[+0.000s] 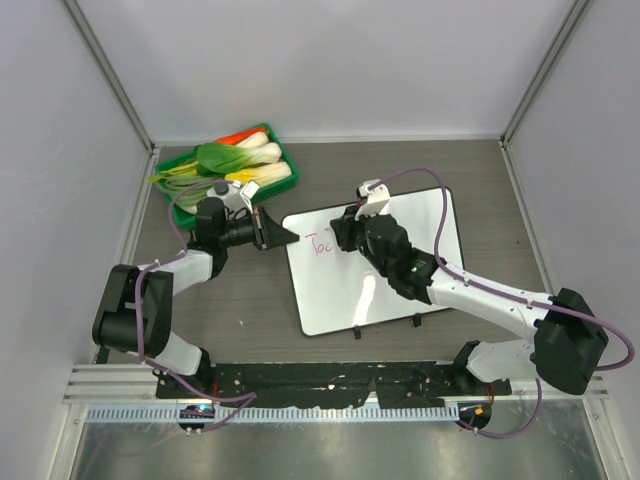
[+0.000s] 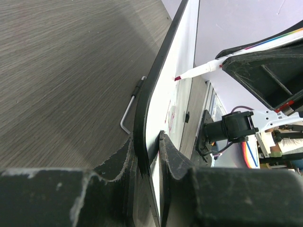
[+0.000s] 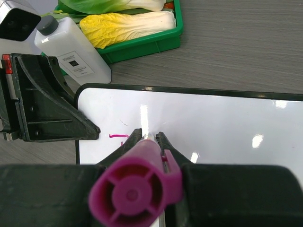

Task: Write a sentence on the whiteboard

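The whiteboard (image 1: 335, 295) stands at a slant on the dark table, right of centre. My left gripper (image 1: 285, 238) is shut on its left edge; in the left wrist view the black rim sits pinched at the gripper (image 2: 147, 140). My right gripper (image 1: 346, 232) hovers over the board's upper left, shut on a magenta marker (image 3: 137, 189) whose tip (image 2: 178, 78) meets the white surface (image 2: 182, 52). The first pink strokes of the sentence (image 1: 322, 243) read roughly "Toc"; in the right wrist view only a short pink stroke (image 3: 118, 136) of it shows, left of that gripper (image 3: 149, 137).
A green tray (image 1: 287, 155) of leafy vegetables stands at the back left. A white bottle (image 3: 71, 52) stands next to it, close to the left gripper. Two small black feet (image 1: 415, 322) stick out from the board's near edge. Pale enclosure walls surround the table.
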Action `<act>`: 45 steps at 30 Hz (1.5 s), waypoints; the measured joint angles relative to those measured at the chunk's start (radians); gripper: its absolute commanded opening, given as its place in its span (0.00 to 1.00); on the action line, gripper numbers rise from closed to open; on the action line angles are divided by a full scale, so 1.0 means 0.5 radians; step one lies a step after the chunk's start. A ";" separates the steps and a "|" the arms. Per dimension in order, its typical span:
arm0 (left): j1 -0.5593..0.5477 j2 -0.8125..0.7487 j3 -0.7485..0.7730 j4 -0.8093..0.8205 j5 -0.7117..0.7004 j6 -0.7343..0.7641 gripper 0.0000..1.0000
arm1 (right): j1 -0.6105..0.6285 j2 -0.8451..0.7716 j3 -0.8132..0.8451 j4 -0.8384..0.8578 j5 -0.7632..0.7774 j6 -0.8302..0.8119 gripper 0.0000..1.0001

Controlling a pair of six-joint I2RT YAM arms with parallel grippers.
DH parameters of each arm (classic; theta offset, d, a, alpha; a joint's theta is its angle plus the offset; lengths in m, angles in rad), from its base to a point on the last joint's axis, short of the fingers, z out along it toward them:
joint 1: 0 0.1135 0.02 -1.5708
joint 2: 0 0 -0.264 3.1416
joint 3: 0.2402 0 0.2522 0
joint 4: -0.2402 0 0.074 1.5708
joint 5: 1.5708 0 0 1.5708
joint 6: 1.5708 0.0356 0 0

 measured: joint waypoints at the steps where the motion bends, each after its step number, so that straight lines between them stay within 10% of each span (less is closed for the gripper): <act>1: 0.000 0.000 0.000 -0.001 0.000 0.001 0.00 | -0.001 -0.006 -0.014 0.014 0.000 0.003 0.01; 45: 0.000 0.000 0.003 -0.016 0.007 0.010 0.00 | -0.017 -0.188 -0.237 0.017 -0.116 0.056 0.01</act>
